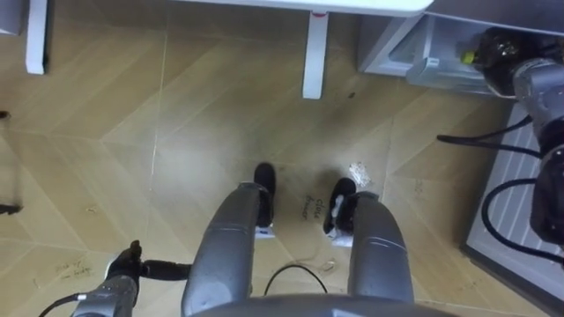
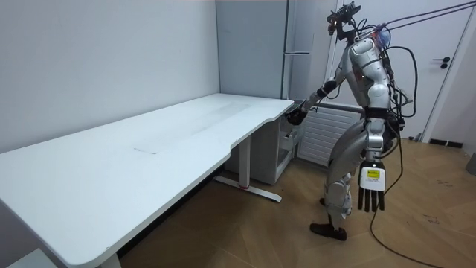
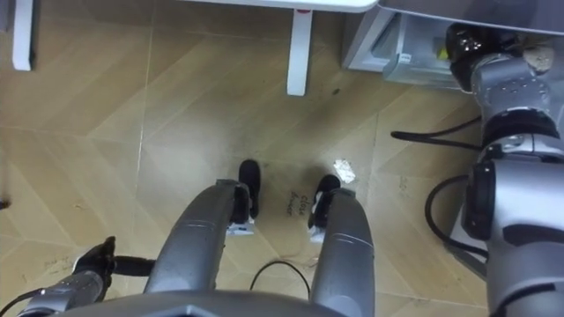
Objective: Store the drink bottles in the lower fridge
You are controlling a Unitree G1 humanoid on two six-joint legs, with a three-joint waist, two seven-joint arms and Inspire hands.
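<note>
Room view: one desk [image 2: 186, 126], one fridge [image 2: 301, 30], left hand [image 2: 370, 195] hanging straight-fingered.

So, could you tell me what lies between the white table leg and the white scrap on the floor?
Only bare wooden floor with one small dark speck, seen in both eye views.

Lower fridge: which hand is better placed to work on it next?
Right, probably. The right hand is stretched out toward the lower fridge by the desk corner, while the left hand hangs open at the robot's side, away from it.
</note>
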